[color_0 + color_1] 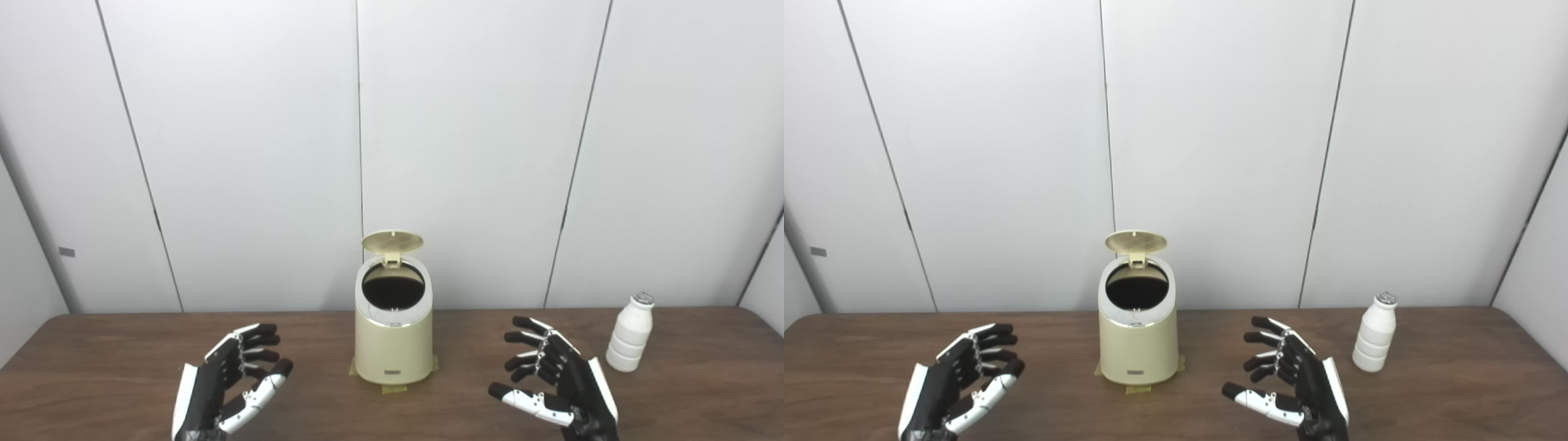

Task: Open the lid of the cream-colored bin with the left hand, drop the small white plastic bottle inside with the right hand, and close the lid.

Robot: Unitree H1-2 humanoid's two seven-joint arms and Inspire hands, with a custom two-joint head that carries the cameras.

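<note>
A cream-colored bin (393,343) stands at the middle of the brown table, taped down at its base. Its round lid (392,241) is tipped up at the back, and the dark opening (392,288) shows. A small white plastic bottle (630,332) stands upright to the right of the bin. My left hand (236,380) hovers low to the left of the bin, open, palm turned inward, holding nothing. On the other side my right hand (551,376) is open too, between the bin and the bottle, touching neither.
The wooden table (92,361) runs the width of the view, with a white panelled wall (245,153) close behind it. Yellowish tape (395,388) sticks out under the bin's base.
</note>
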